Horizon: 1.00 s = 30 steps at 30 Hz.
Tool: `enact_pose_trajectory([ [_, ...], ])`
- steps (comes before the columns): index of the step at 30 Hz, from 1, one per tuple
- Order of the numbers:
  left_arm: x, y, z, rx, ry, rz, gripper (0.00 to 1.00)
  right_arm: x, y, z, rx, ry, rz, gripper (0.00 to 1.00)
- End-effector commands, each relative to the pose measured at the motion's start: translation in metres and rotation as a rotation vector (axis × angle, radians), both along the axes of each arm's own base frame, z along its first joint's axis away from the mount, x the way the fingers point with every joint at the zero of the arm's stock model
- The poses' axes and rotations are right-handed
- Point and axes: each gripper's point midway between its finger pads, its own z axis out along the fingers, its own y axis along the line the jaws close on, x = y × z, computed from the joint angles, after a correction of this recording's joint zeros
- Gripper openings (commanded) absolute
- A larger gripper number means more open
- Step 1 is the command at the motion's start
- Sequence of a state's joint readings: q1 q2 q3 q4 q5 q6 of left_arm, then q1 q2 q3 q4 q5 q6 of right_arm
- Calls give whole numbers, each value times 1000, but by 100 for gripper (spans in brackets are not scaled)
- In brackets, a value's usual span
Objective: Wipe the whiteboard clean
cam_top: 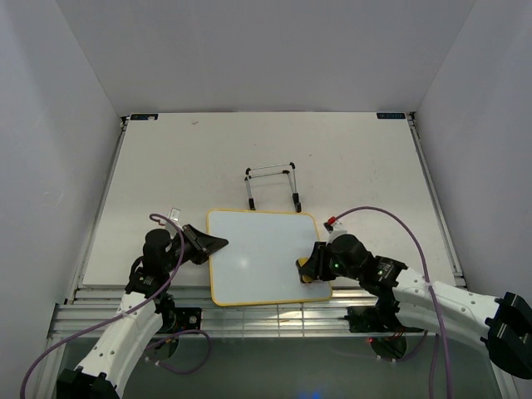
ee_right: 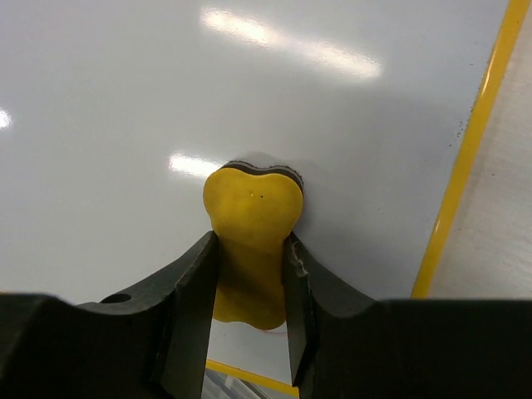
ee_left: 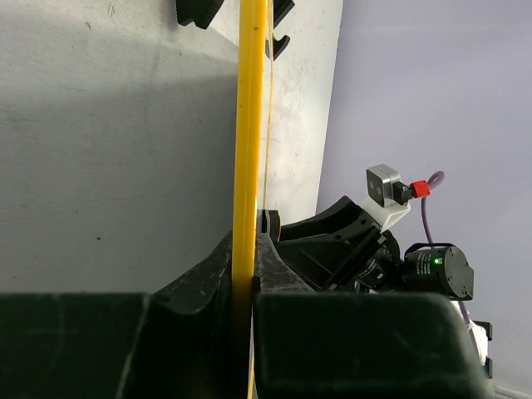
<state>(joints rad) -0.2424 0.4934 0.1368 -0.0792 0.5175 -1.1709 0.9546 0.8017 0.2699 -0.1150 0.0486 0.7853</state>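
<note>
Here the whiteboard [cam_top: 258, 253] is held at a tilt over the table [cam_top: 191, 158] near its front edge, between the two arms, glossy white face up. The left gripper [cam_top: 214, 243] pinches the board's left edge, its jaws closed tight on the thin yellow frame [ee_left: 249, 125]. The right gripper [cam_top: 304, 268] clamps a yellow eraser [ee_right: 252, 218] between narrow jaws, pressing it onto the board beside the right edge, towards the near corner. A wire easel stand [cam_top: 272, 184] sits just behind the board.
</note>
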Motion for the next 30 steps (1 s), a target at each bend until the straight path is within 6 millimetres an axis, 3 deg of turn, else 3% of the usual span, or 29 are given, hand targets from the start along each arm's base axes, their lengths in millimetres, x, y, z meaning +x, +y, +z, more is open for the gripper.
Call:
enact_pose_trajectory([
  [1, -3, -2, 5, -28, 33, 1, 0, -40, -56, -60, -251, 210, -24, 20],
  [6, -1, 4, 6, 1, 29, 42, 0, -40, -75, -63, -323, 250, -137, 19],
  [17, 3, 27, -8, 119, 89, 162, 0, -42, -71, -50, -296, 247, -111, 19],
  [20, 6, 34, -4, 134, 75, 206, 0, -42, -57, -43, -255, 229, -42, 20],
  [24, 4, 32, -10, 123, 91, 200, 0, -48, -15, -21, -118, 162, 64, 20],
  [30, 1, 31, -16, 113, 98, 191, 0, -66, 31, 0, -90, 107, 159, 20],
])
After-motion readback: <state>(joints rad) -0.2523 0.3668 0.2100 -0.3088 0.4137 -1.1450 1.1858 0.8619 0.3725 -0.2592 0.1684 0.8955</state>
